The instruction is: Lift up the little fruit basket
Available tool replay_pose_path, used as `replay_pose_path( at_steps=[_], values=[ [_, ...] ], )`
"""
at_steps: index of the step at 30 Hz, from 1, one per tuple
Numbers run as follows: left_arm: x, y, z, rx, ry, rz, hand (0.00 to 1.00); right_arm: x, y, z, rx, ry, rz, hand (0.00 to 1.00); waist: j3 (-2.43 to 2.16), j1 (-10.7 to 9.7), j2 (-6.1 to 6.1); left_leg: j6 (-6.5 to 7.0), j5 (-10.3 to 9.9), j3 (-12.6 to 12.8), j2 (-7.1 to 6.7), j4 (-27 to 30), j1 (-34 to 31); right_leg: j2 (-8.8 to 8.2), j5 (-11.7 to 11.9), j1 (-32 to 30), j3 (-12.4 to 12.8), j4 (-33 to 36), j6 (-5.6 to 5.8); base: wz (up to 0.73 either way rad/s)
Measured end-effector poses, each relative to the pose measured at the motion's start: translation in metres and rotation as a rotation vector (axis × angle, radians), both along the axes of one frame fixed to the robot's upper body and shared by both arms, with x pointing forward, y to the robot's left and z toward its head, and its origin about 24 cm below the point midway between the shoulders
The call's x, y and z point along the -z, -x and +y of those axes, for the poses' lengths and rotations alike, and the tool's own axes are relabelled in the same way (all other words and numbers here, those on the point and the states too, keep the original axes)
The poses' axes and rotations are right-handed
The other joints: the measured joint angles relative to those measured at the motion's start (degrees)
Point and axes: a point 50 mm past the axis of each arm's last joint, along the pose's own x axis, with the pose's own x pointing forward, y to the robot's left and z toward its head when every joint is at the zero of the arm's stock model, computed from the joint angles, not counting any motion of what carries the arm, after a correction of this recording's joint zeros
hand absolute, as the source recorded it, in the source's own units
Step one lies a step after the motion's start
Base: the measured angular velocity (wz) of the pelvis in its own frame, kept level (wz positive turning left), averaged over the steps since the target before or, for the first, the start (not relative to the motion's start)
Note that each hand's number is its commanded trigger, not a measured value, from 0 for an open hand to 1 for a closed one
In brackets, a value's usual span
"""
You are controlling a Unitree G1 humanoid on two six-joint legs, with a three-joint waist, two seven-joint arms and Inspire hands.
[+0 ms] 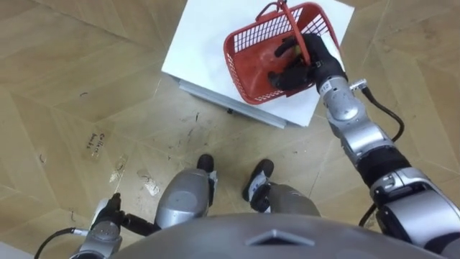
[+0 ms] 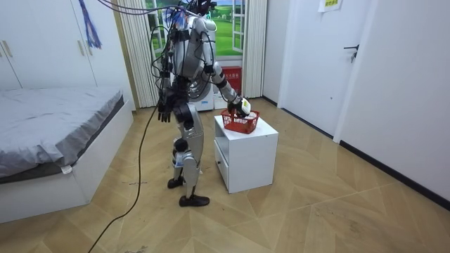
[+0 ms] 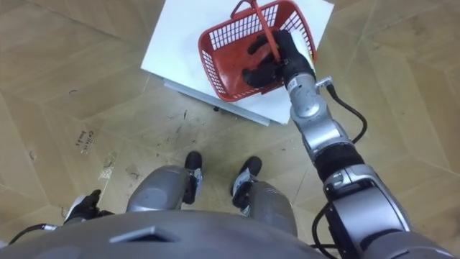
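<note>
Robot hand (image 1: 305, 63) inside fruit basket (image 1: 243, 65)

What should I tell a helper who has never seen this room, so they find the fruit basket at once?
Past the bed, find the low white cabinet in front of the standing robot. The basket sits on its top, with the robot's right hand inside it under its hoop handle. Its red latticed walls stand out against the white top and wooden floor.
</note>
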Motion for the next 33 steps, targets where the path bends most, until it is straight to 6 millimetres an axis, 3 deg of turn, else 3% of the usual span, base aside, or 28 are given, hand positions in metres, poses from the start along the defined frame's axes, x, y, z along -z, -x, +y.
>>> replay_pose_path(
  at_steps=[12,18,22,27,29,32,33],
  values=[
    [0.0,-0.004,-0.003,0.047,0.012,-0.028,0.0,-0.014,-0.001,0.007,-0.035,-0.026,-0.091,0.0,-0.33,-1.2,-0.69,-0.01,0.0,0.3,0.08,-0.2,1.9,0.07,0.0,1.7,0.2,0.0,0.0,0.0],
    [-0.001,-0.004,-0.002,0.072,0.002,-0.02,0.0,-0.024,0.005,0.011,-0.06,-0.035,-0.158,0.0,-0.61,-2.1,-1.47,-0.01,0.0,2.1,0.15,-0.5,4.0,0.13,0.0,2.8,1.8,0.0,0.0,-0.12],
    [-0.002,-0.011,0.002,0.062,-0.013,-0.039,0.0,-0.027,0.017,0.01,-0.055,-0.048,-0.185,0.0,-0.7,-4.3,-1.86,0.0,0.0,2.8,0.17,-0.6,6.1,0.14,0.0,4.5,2.4,0.0,0.0,-0.07],
    [-0.004,-0.016,0.004,0.045,-0.016,-0.071,0.0,-0.033,0.024,-0.001,-0.027,-0.045,-0.215,0.0,-1.13,-7.2,-2.52,0.03,-0.1,4.9,0.33,-1.6,8.8,0.46,0.3,6.0,4.1,0.0,-0.15,-0.2],
    [-0.005,-0.017,0.004,0.033,-0.018,-0.085,0.0,-0.027,0.034,-0.009,0.001,-0.038,-0.188,0.0,-1.04,-7.3,-2.21,0.03,-0.1,5.5,0.42,-2.8,11.2,0.65,0.3,7.7,5.0,-0.1,-0.14,-0.24],
    [-0.008,-0.025,0.004,0.015,-0.018,-0.132,0.0,-0.021,0.051,-0.019,0.037,-0.03,-0.162,0.0,-1.27,-7.8,-1.73,0.02,-0.1,7.1,0.58,-3.7,13.1,1.01,0.3,8.5,6.4,-0.1,-0.13,-0.26],
    [-0.009,-0.027,0.004,0.009,-0.013,-0.144,0.0,-0.019,0.055,-0.022,0.036,-0.015,-0.151,0.0,-1.27,-8.8,-1.19,0.02,-0.1,7.4,0.55,-3.8,13.9,1.04,0.3,9.0,6.7,-0.1,-0.1,-0.15]
  ],
)
